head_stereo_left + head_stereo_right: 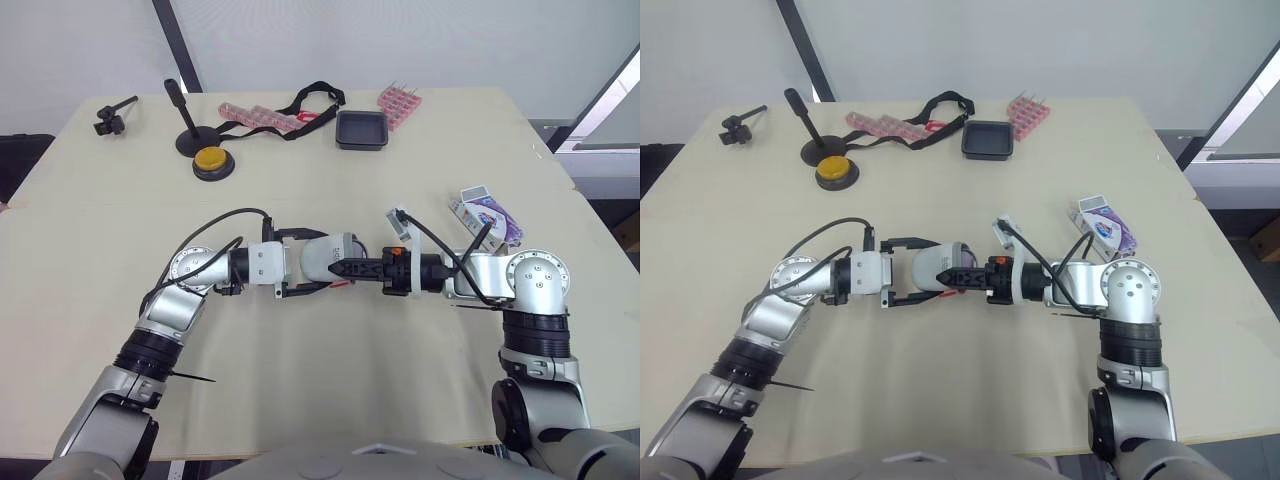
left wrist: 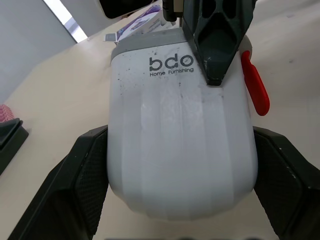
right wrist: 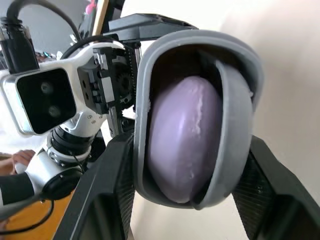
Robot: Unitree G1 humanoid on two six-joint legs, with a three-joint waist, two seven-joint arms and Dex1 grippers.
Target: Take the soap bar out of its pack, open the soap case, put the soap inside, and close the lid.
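The white soap case (image 1: pixel 322 258) is held over the middle of the table, with both grippers meeting on it. My left gripper (image 1: pixel 318 264) is shut on the case body, a black finger (image 2: pixel 90 165) on each side. My right gripper (image 1: pixel 352 268) comes from the right and is shut on the case's grey-rimmed end, one fingertip (image 2: pixel 216 65) lying on the shell. In the right wrist view the lid stands ajar and the purple soap bar (image 3: pixel 182 135) sits inside the grey rim (image 3: pixel 150 80). The purple-and-white soap pack (image 1: pixel 487 215) lies on the table at the right.
At the back of the table are a black tray (image 1: pixel 362 130), pink blister packs (image 1: pixel 260 117), a black strap (image 1: pixel 315 100), a yellow button (image 1: pixel 213 162), a black stand (image 1: pixel 185 125) and a small black clamp (image 1: pixel 112 118). A red tab (image 2: pixel 255 90) shows beside the case.
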